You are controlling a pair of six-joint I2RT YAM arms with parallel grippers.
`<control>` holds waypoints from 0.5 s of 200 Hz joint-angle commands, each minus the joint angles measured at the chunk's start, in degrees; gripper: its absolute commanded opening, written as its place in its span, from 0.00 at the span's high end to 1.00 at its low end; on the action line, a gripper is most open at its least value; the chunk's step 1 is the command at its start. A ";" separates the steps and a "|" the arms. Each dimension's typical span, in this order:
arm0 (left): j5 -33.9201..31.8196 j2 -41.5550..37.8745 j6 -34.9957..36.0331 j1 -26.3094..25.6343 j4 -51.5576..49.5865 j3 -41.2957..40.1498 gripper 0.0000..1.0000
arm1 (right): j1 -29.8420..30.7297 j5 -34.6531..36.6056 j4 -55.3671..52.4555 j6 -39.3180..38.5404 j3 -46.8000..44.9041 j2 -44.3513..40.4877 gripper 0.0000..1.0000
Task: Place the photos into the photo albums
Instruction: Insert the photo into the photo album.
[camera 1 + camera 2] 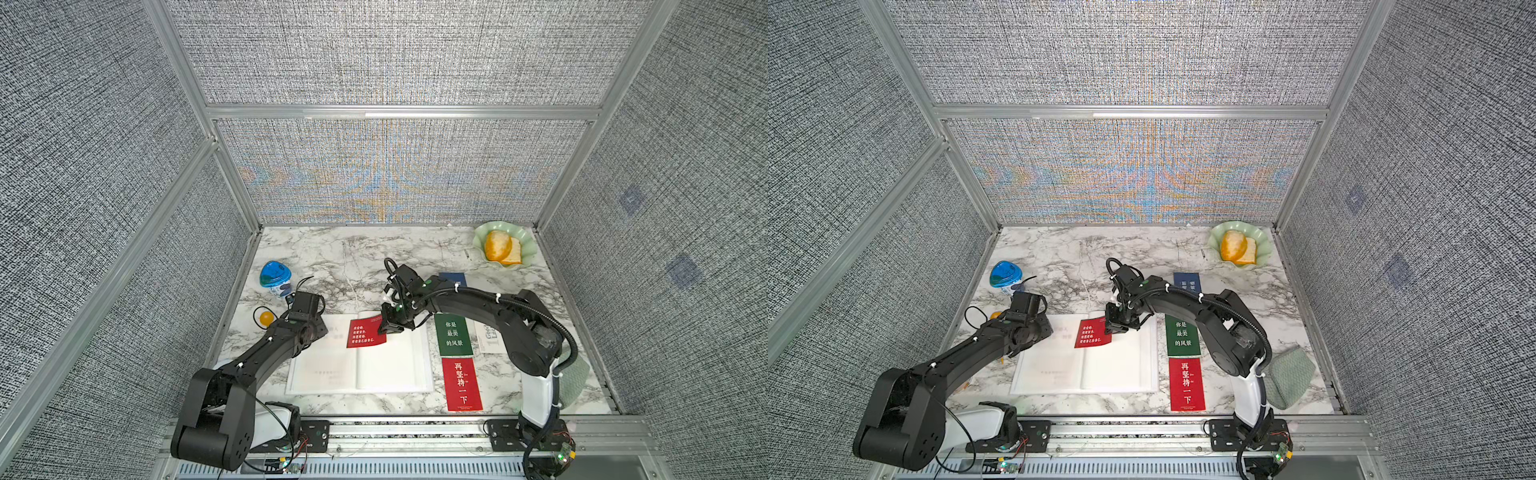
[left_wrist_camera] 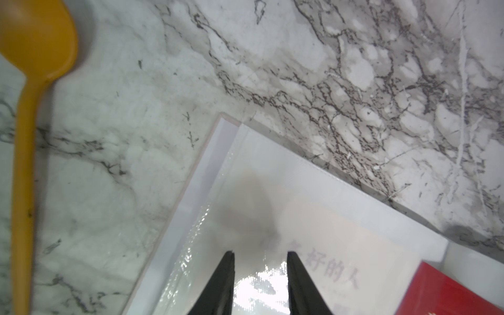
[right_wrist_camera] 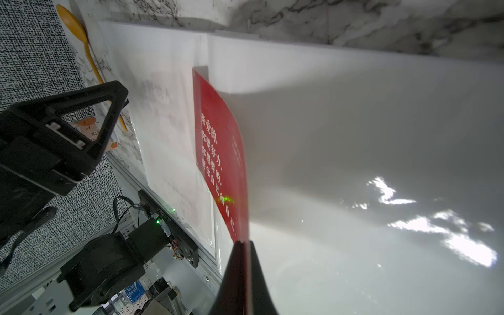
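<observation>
The photo album [image 1: 390, 368] lies open on the marble table [image 1: 332, 257], close to the middle of its front edge, white pages up. The right gripper [image 3: 242, 243] is closed tight on one corner of a red card [image 3: 218, 141] with white characters; in both top views this card sits askew over the album's central fold, near the book's far edge, and the right wrist view shows it bowed and lifted off the right-hand page. The left gripper [image 2: 260, 261] has its jaws apart with nothing between them, its tips over the glossy film of the left-hand page by the album's far left corner, where a cream card [image 2: 341, 231] with grey characters shows through the film. Between the album and the table's right edge lie a green card [image 1: 454, 334], a second red card [image 1: 463, 384] nearer the front edge, a blue card [image 1: 453, 277] farther back, and a white card [image 1: 490, 336] partly under the right arm
</observation>
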 commanded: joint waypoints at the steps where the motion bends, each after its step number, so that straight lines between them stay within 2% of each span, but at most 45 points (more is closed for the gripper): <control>1: -1.49 -0.03 0.26 0.23 -1.07 0.53 0.65 | 0.12 -1.81 -0.78 -1.88 0.87 0.96 1.00; 50: -3.48 -0.91 0.47 1.33 -2.24 0.49 0.65 | 0.12 -4.29 2.17 -2.01 3.51 5.61 1.00; 100: -5.04 -2.66 0.70 4.74 -2.38 -0.43 0.65 | 0.71 -6.63 3.75 -2.07 7.49 9.69 1.00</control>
